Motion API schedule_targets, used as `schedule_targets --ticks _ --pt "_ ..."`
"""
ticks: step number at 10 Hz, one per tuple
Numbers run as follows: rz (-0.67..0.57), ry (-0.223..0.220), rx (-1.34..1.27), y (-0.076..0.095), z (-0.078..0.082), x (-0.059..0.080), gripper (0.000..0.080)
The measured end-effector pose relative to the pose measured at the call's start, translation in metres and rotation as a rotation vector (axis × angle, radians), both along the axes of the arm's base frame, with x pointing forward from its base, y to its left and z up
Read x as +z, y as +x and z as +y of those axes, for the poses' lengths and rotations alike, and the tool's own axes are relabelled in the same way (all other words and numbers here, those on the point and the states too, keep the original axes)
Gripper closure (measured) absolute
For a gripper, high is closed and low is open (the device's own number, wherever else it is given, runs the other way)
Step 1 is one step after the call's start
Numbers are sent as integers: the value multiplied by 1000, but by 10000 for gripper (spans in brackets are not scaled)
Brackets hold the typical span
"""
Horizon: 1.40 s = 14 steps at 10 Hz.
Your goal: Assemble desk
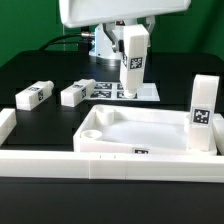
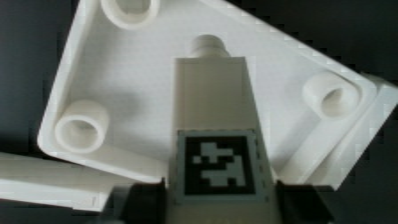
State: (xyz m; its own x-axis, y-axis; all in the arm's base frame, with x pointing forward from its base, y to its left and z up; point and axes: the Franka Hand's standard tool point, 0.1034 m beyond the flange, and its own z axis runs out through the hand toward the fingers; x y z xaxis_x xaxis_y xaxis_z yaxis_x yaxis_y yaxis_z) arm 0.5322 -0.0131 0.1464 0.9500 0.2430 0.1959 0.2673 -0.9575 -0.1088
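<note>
- Saw hand clamped on one white leg, jaws part-way in, a finger on each side of the tagged end.
- Saw that leg held upright in the exterior view, tag facing the camera, lower end above the far rim of the desk top.
- Could not tell from either view whether the peg end touched the desk top.
- Found the desk top lying on the black surface at the front of the exterior view, just beside the white border rail.
- Noted a second leg standing upright at the desk top's corner on the exterior view's right.
- Noted two more legs lying side by side on the surface at the exterior view's left, apart from the desk top.
- Saw fingers cut off by the frame edge in the wrist view and hard to make out against the white arm in the exterior view.
- Counted only three recesses in the wrist view, with the rest of the desk top cut off.
- Saw the marker board partly hidden behind the held leg.
- Could not identify the blurred white piece at the wrist view's edge.
</note>
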Motion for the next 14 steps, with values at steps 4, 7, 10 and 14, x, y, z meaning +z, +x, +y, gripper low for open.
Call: schedule_targets --ticks 4,7,10,14 --pt "-67 -4 -11 6 -9 2 509" --pt "-18 35 -138 10 -23 -3 509" --pt "-35 28 -178 16 -29 -3 509" --pt "-197 -63 -228 16 -73 -8 509"
